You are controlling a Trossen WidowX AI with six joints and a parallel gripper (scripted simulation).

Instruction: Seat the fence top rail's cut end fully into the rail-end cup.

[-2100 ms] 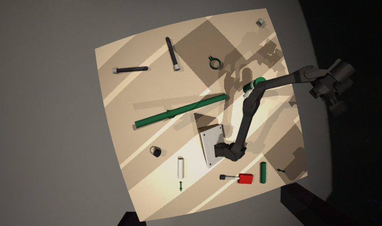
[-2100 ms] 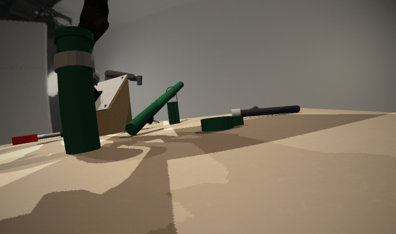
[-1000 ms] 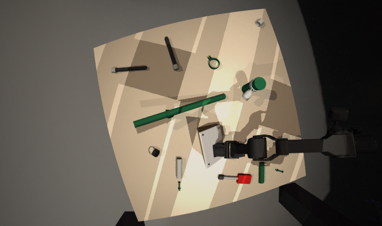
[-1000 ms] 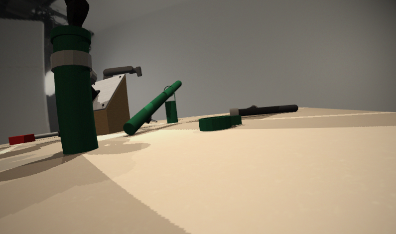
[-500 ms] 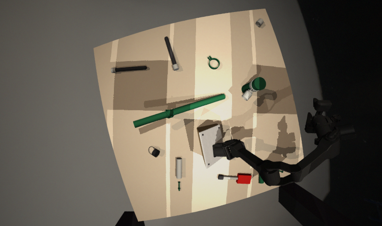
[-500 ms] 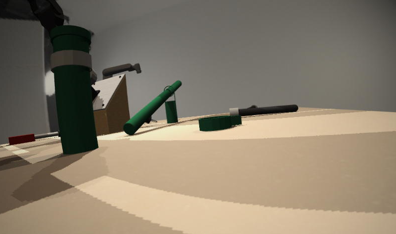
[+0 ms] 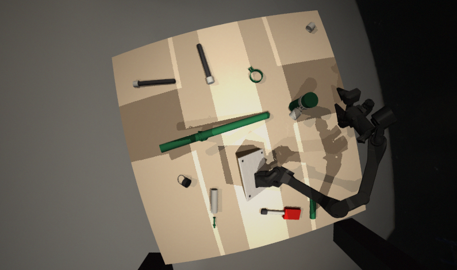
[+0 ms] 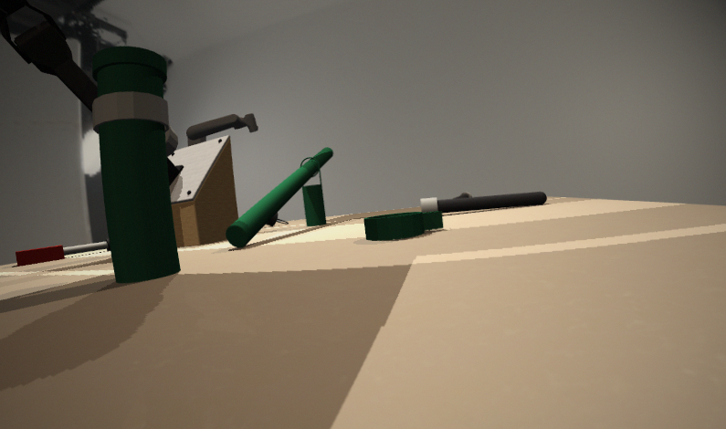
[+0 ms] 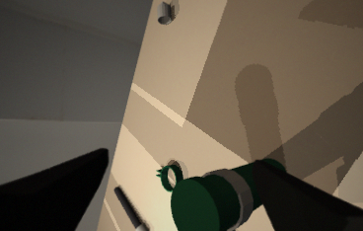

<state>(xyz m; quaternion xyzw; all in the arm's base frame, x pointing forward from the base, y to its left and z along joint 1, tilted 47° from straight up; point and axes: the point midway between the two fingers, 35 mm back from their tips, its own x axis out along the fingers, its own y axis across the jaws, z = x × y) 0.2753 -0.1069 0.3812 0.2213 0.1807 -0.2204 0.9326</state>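
End effector (image 9: 183, 192): spread wide, empty, high beside the post.
Rail (image 7: 214, 131): slanted through the loop cap, low end on the desk (image 7: 149, 187), well short of the cup (image 7: 294, 114).
Post (image 8: 136, 175): upright, band (image 8: 130, 109) near cap.
Step advice: grip the rail near mid-length, lift level, aim the cut end squarely at the cup.
View difference: top shows the rail-to-cup gap; exterior alone shows the rail's tilt.
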